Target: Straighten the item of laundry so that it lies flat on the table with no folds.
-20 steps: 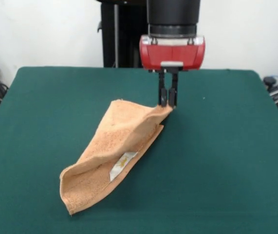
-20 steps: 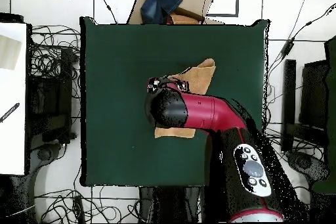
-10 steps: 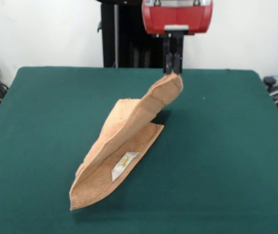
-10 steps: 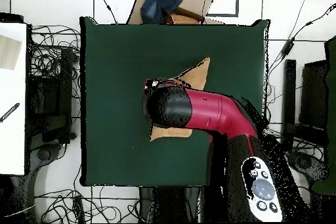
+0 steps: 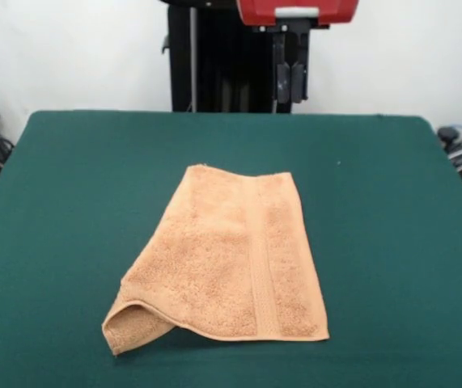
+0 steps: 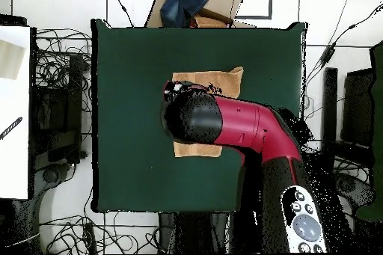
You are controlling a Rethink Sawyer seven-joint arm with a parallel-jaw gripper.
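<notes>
Dropped from the raised gripper [image 5: 291, 81], whose jaws hang nearly closed on nothing at twelve o'clock, towel [image 5: 235, 259] spread mid-table [image 5: 392, 242], mostly flat, one corner curled under at seven o'clock, left to smooth.
</notes>
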